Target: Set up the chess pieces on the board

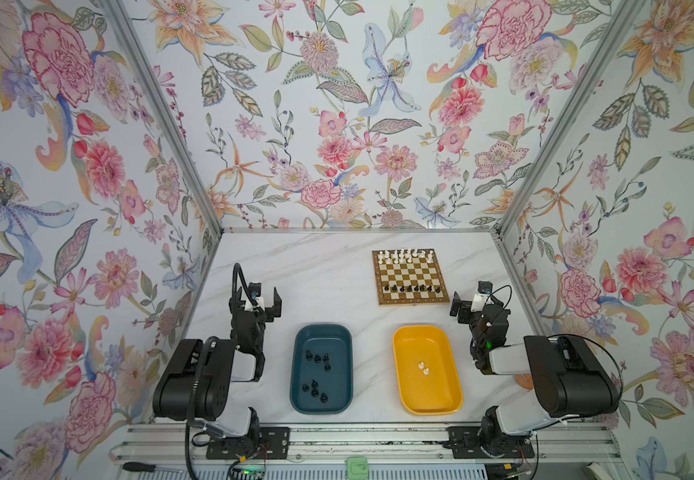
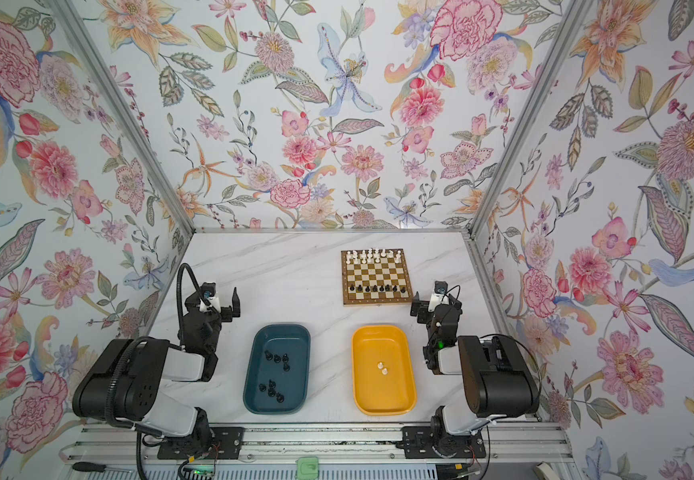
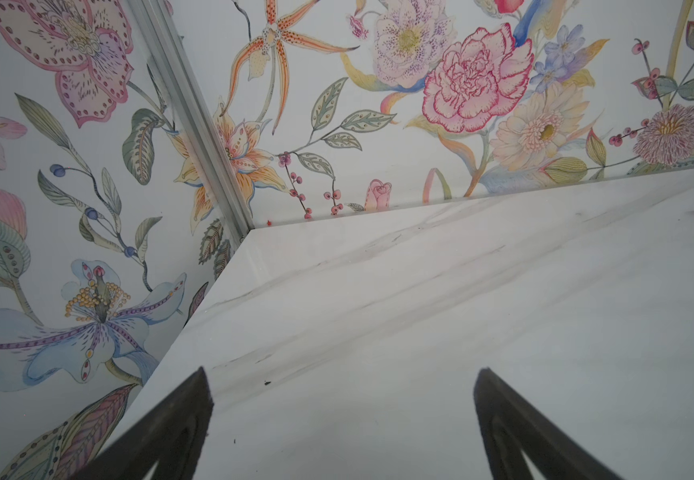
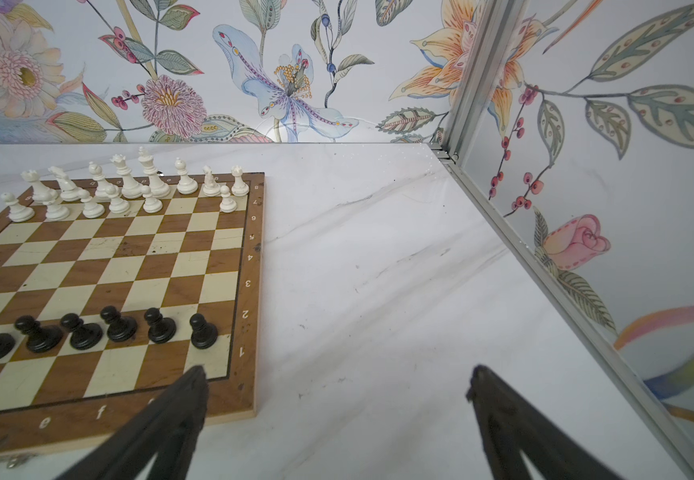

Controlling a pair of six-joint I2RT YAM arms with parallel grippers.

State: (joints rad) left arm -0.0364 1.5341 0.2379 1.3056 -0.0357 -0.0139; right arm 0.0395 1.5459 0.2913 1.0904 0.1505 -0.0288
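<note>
While our left gripper [image 3: 343, 370] and right gripper [image 4: 337, 368] gape, we hold nothing.
Some chess pieces [image 4: 116, 324] line the board [image 4: 100, 266]; others lie in the teal tray [image 1: 330, 338] and yellow tray [image 1: 424, 397].

Bright, even, diffuse light; you get only faint grey shadows on the surface [image 1: 337, 282]. Mild sheen there, nothing burnt out. One pale glare patch on the back wall [image 4: 272, 124]. Both top views are sharp centrally, with walls splaying toward the edges. Wrist views: left pincer [image 3: 344, 368] and right pincer [image 4: 339, 366] fingers sit close to the lens, dark, soft-edged.
</note>
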